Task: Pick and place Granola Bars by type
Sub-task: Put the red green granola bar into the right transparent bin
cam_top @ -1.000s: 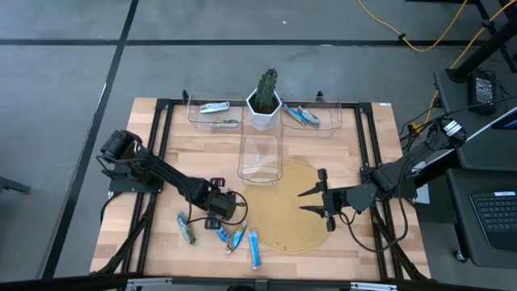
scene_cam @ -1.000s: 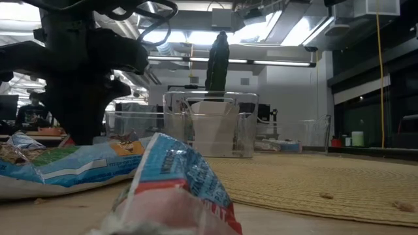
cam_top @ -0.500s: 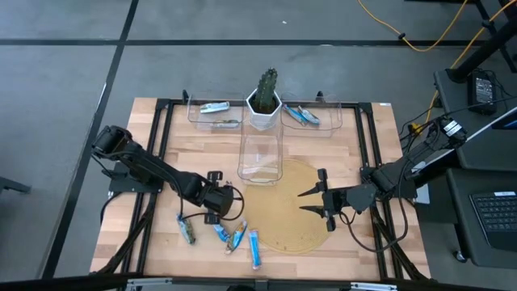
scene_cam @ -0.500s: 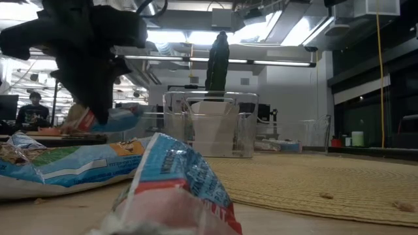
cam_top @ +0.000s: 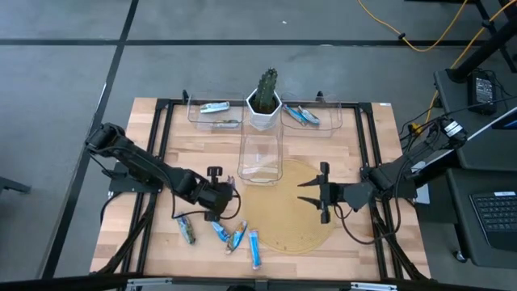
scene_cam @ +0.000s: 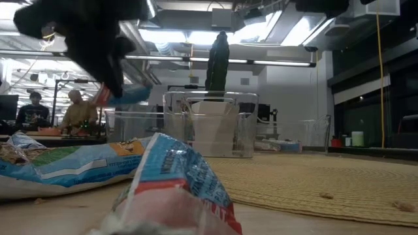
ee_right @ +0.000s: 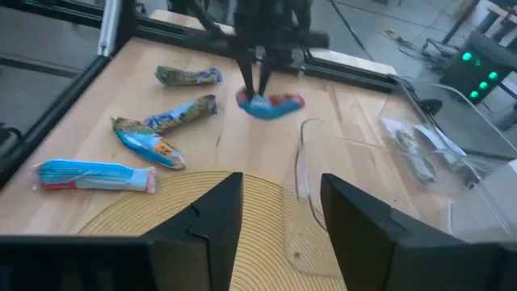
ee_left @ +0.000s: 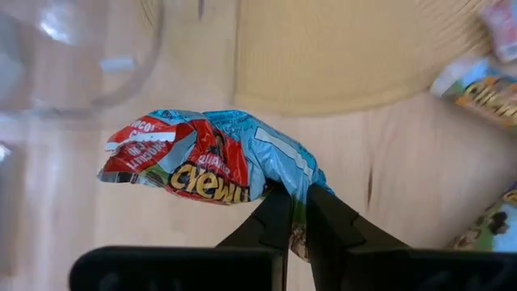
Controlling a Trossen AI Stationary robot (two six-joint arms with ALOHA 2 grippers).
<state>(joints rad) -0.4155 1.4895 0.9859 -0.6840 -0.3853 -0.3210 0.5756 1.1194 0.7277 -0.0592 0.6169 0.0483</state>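
My left gripper (cam_top: 216, 196) is shut on a blue-and-red granola bar (ee_left: 202, 158), which hangs above the wood near the clear middle bin (cam_top: 260, 158). Several other bars lie flat on the table's near part: one greenish (cam_top: 186, 231), two blue (cam_top: 218, 233) (cam_top: 238, 237), and a light blue one (cam_top: 255, 248) at the mat's edge. More bars lie in the two far bins (cam_top: 214, 113) (cam_top: 311, 117). My right gripper (cam_top: 317, 194) is open over the round woven mat (cam_top: 295, 214), touching nothing. My left gripper pinches the blue-and-red bar between its two fingers (ee_left: 279, 214) at one end of the wrapper (ee_left: 284, 179). The fingers come from above, pointing down. The bar is lifted clear of the table, and its crumpled red end (ee_left: 133, 149) sticks out roughly level to one side.
A cactus in a white pot (cam_top: 264, 101) stands between the two far bins. A black frame (cam_top: 157, 145) runs round the tabletop. People show in the room behind (scene_cam: 75, 111). Bare wood lies to the left of the middle bin (cam_top: 202, 153).
My left gripper has risen from among the bars on the near part of the table and drawn a little toward the far edge, carrying the blue-and-red bar up clear of the wood. The other bars have stayed where they lay. My right gripper has shifted slightly toward the far edge.
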